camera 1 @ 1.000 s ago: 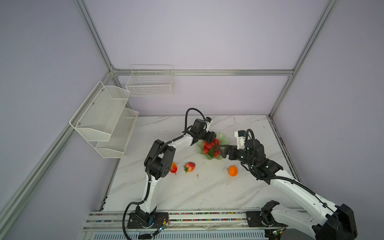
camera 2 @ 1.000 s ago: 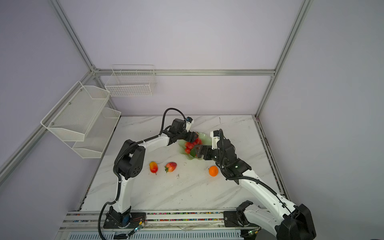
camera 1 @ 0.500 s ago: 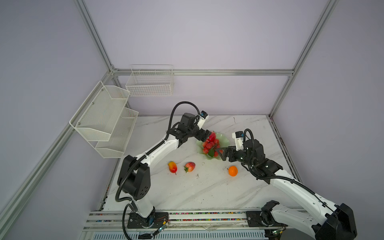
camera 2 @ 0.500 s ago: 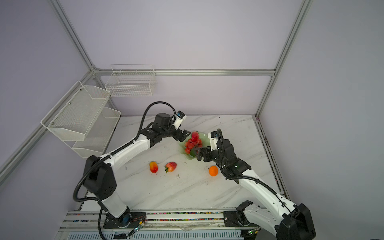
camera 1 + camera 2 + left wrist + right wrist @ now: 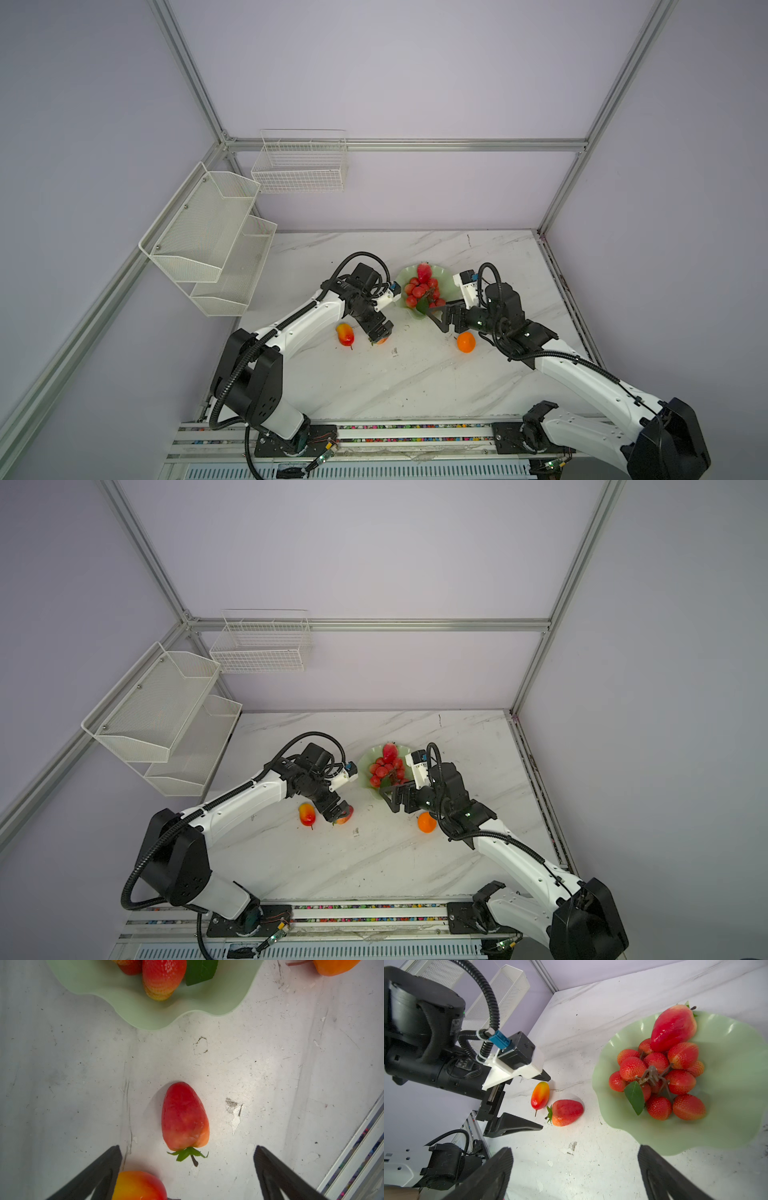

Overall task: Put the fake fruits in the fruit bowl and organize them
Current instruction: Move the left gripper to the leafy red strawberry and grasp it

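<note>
The pale green fruit bowl [image 5: 443, 274] [image 5: 364, 766] [image 5: 726, 1118] [image 5: 145, 1014] holds a red fruit cluster [image 5: 419, 289] [image 5: 658, 1076] with a green leaf. A strawberry [image 5: 424, 271] [image 5: 673, 1026] lies on the bowl's far side. A second strawberry [image 5: 184, 1115] [image 5: 565, 1112] [image 5: 345, 818] lies on the table, with a red-yellow oblong fruit [image 5: 345, 334] [image 5: 139, 1185] [image 5: 540, 1095] beside it. My left gripper [image 5: 378, 330] [image 5: 187, 1148] hangs open over the strawberry's stem end, holding nothing. My right gripper [image 5: 437, 318] [image 5: 575, 1149] stands open by the bowl's near rim. The orange [image 5: 466, 342] [image 5: 426, 822] rests beside its wrist.
White mesh shelves [image 5: 208, 241] hang on the left wall and a wire basket [image 5: 299, 166] on the back wall. A metal rail [image 5: 374, 432] runs along the table's front edge. The two grippers are about a bowl's width apart.
My left gripper opened wide, drew back from the bowl's far side, where a strawberry now lies, and swung over the table strawberry. The right arm barely moved.
</note>
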You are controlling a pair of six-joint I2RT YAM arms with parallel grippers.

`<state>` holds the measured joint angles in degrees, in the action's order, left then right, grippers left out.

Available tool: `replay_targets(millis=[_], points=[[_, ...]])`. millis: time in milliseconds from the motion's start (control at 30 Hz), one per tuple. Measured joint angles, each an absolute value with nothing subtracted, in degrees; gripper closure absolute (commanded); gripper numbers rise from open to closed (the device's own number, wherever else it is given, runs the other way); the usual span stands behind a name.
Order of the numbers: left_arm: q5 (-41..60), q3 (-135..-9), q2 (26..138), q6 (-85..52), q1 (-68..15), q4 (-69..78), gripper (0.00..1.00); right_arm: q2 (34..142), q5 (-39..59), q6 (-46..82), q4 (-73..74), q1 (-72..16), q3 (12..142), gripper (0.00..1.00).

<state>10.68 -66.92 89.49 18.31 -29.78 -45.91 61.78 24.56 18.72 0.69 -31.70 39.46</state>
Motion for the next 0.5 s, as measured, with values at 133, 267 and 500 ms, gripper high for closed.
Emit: replay_targets(millis=[133,267,500], points=[[10.4,-66.9,92.7,18.9,-29.8,-45.8,0.05,60.5,25.1,18.6,0.6,-31.7,37.2,0.02],[9.5,-66.9,96.4,19.1,-30.4,-44.8,0.11,59.9,25.3,18.6,0.6,-31.7,35.8,0.03],[7.8,-66.3,97.2,19.5,-30.8,-41.5,0.21,60.2,25.4,18.5,0.6,-31.7,35.7,0.03]])
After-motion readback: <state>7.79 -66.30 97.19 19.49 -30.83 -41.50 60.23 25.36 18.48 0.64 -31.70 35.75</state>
